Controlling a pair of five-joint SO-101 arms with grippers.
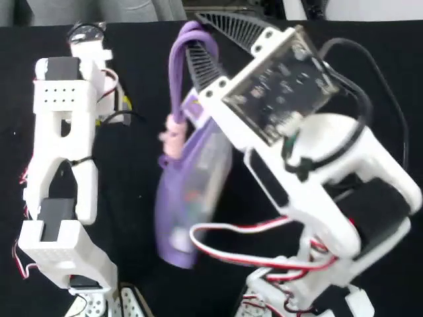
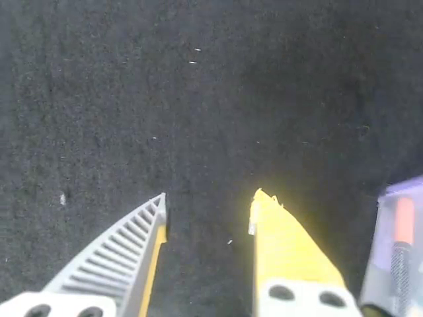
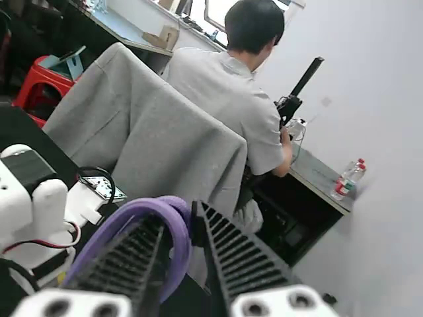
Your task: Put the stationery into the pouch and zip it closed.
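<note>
**Pouch hangs by its strap from the right arm; left jaws idle beside it**

The right gripper (image 1: 192,36) is clamped on the purple strap (image 1: 180,63) at the upper centre of the high view. The loop is pinched between the two ribbed jaws, as the right wrist view also shows (image 3: 178,214).

From there the pouch (image 1: 192,198) runs down the middle of the frame. Its long axis goes from upper centre to lower centre with a slight lean. I cannot tell whether its lower end rests on the black table (image 1: 132,198).

That arm is raised high and tipped back, so its wrist camera looks out into the room.

The left gripper (image 2: 208,198) points down at bare table with its jaws spread and nothing between them. The pouch (image 2: 400,244) is just off the yellow jaw's side, at the lower right edge of the left wrist view. An orange pen (image 2: 404,218) shows through its clear wall.

So the left arm, at the left of the high view, is the free one. I would guess the zip pull falls to it. I cannot make out whether the zip is open or closed.
</note>
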